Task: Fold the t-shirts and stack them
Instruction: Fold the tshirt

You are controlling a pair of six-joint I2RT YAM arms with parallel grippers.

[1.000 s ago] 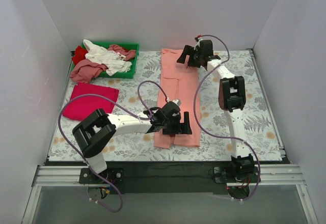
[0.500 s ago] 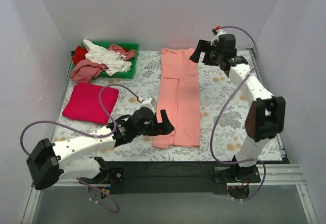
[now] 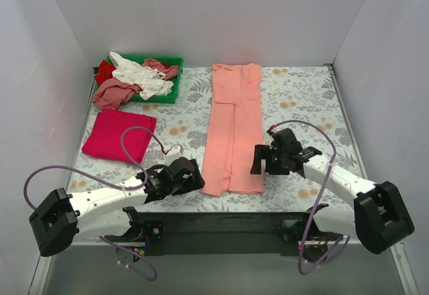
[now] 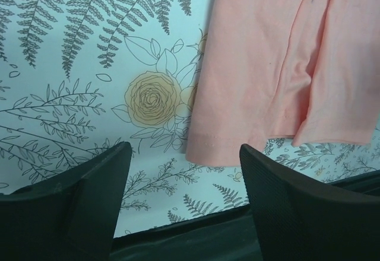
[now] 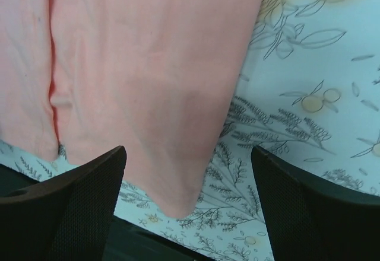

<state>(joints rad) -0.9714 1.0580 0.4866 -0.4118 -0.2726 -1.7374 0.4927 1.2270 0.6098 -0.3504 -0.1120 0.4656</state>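
A large salmon-pink t-shirt (image 3: pixel 234 124) lies folded into a long strip down the middle of the table. Its near left corner shows in the left wrist view (image 4: pixel 219 148) and its near right corner in the right wrist view (image 5: pixel 178 204). My left gripper (image 3: pixel 191 180) is open and empty just left of the near left corner. My right gripper (image 3: pixel 263 161) is open and empty over the shirt's right edge by the near right corner. A magenta-red t-shirt (image 3: pixel 119 134) lies folded at the left. White, dusty-rose and red tees (image 3: pixel 134 77) are heaped in the tray.
A green plastic tray (image 3: pixel 175 62) stands at the back left corner. The table carries a floral cloth (image 3: pixel 301 107). White walls close in the left, back and right sides. The black front edge (image 3: pixel 221 204) runs just below both grippers.
Both arms have swung toward the near edge. The right gripper came down from the shirt's far end to its near right corner. The left gripper moved off the shirt to its near left corner.
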